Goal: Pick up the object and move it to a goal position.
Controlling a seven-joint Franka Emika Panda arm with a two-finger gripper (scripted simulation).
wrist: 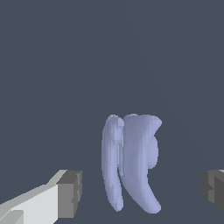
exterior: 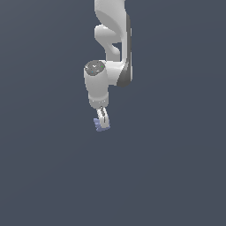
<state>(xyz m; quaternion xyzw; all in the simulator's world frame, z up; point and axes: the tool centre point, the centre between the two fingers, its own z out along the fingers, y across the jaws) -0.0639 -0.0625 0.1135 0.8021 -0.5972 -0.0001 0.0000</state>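
We see the white, smooth-shelled robot arm (exterior: pixel 110 48) coming down from the top of the exterior view in a stack of rounded links, with a dark grey band along its side on the exterior view's right; the last thick link, capped by a grey disc, bends and points almost straight down, so the wrist hangs vertically over the plain dark slate-blue ground (exterior: pixel 48 176). At its lower end sits the narrow white gripper (exterior: pixel 103 122), fingers aimed downward; in the exterior view the small pale periwinkle-blue lump with a ridged, bumpy surface (exterior: pixel 101 125) shows right at the fingertips, jutting a little toward the exterior view's left of them.

In the wrist view we find the same lump (wrist: pixel 131 162) as two long, curved, rib-like lobes side by side, lying in the space between the two grey finger pads (wrist: pixel 70 194); one pad sits on its white finger, the other (wrist: pixel 213 190) at the opposite edge of the frame. The fingers stand spread wide, with bare ground visible between each pad and the lump; neither pad touches it. Whether the lump rests on the ground we cannot tell.
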